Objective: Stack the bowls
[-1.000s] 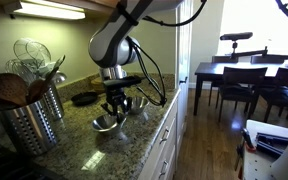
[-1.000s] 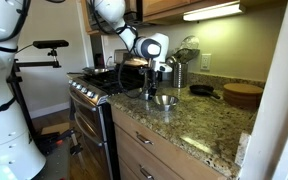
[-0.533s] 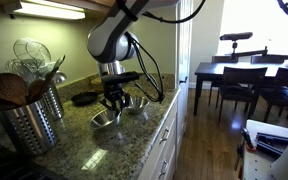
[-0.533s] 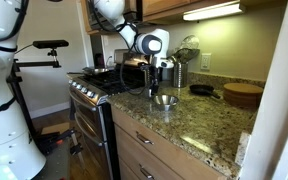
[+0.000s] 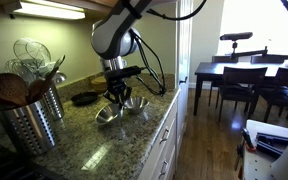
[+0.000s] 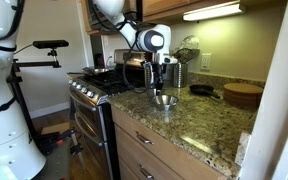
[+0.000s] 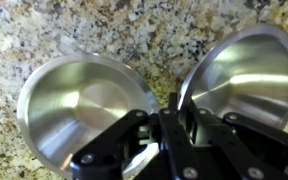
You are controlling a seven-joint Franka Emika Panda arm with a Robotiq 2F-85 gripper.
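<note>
Two shiny steel bowls lie side by side on the speckled granite counter (image 7: 74, 30). In the wrist view the left bowl (image 7: 79, 105) sits flat, and the right bowl (image 7: 249, 70) is tilted with its near rim between my fingers. My gripper (image 7: 170, 112) is shut on that rim. In the first exterior view the gripper (image 5: 119, 93) (image 6: 160, 84) hangs just above the bowls (image 5: 107, 113) (image 6: 165, 100), with the second bowl (image 5: 135, 104) close beside the first. Which bowl is the held one cannot be told from there.
A black frying pan lies behind the bowls. A steel utensil holder (image 5: 34, 118) with a whisk and wooden spoons stands near the camera. A stove (image 6: 92, 82) adjoins the counter, and a round wooden board (image 6: 244, 94) lies at the far end. The counter edge (image 5: 159, 120) is close.
The gripper has risen a little and shifted, and the bowl in it has tipped up off the counter. The other bowl has stayed in place.
</note>
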